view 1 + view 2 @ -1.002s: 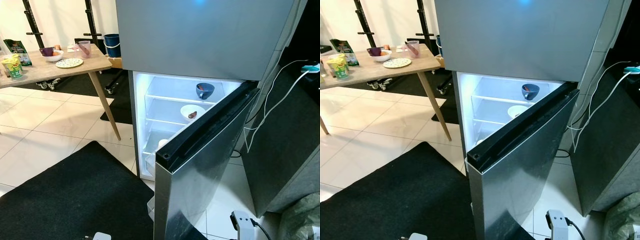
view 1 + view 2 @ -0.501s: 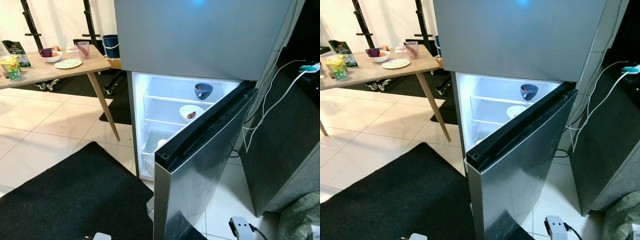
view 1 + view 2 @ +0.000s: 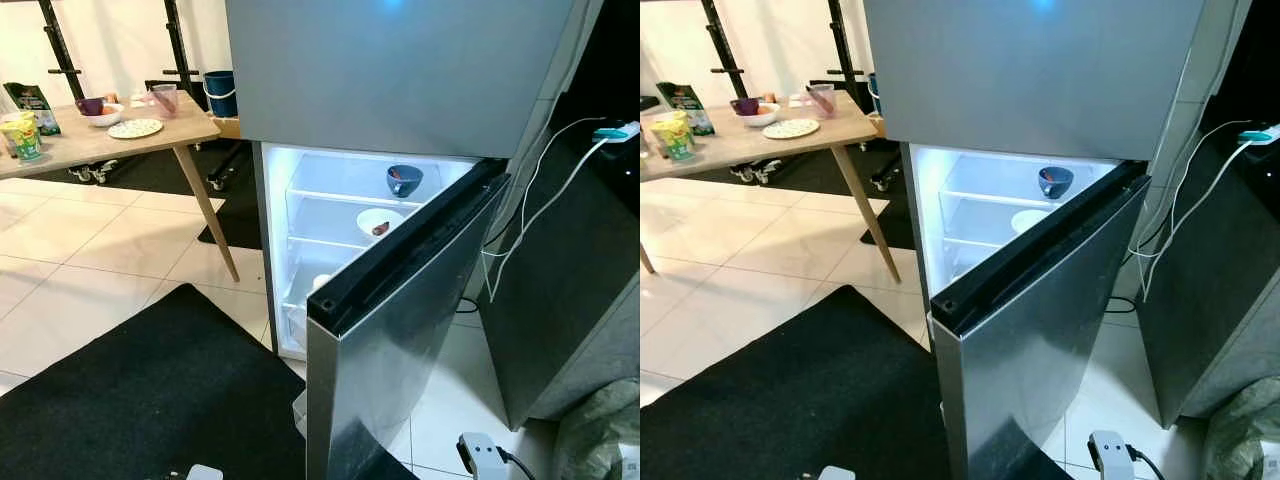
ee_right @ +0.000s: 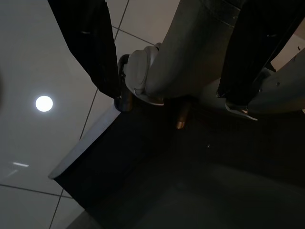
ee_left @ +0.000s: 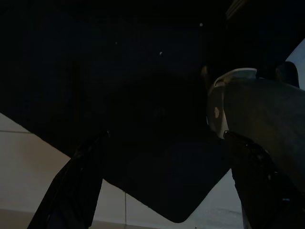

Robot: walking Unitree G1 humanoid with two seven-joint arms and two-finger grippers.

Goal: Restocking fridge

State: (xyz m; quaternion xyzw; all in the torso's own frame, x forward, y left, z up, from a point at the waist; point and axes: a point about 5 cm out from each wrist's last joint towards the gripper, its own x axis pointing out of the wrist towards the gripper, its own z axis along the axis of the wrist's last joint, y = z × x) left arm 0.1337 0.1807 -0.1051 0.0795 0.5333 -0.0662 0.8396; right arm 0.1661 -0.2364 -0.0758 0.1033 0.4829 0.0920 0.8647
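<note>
A: The fridge (image 3: 400,70) is seen centre frame, and its lower door (image 3: 400,330) is swung partly out toward the camera, the lit compartment left exposed behind it.

B: And the stock? A blue bowl (image 3: 405,180) is noted on the top shelf, a white bowl (image 3: 380,222) on the shelf below, something dark held inside it. Further goods are left on the wooden table (image 3: 150,140) at the upper left of the frame: a green packet (image 3: 22,138), a patterned plate (image 3: 135,128), a pink cup (image 3: 163,98).

A: So the key relation is given: the table's goods lie well apart, up and to the left of the opening, and nothing is carried by either arm.

B: The left gripper (image 5: 162,186) is pointed down at the black mat (image 3: 140,400), its fingers spread with nothing between them. The right gripper (image 4: 167,52) is likewise held apart and empty, above tile and mat edge.

A: By position, the left arm would be judged the nearer to the table.

B: What is hidden should be flagged. The lower shelves are cut off by the door's black top edge; a pale object low in the compartment cannot be identified. The left wrist view is very dark.
</note>
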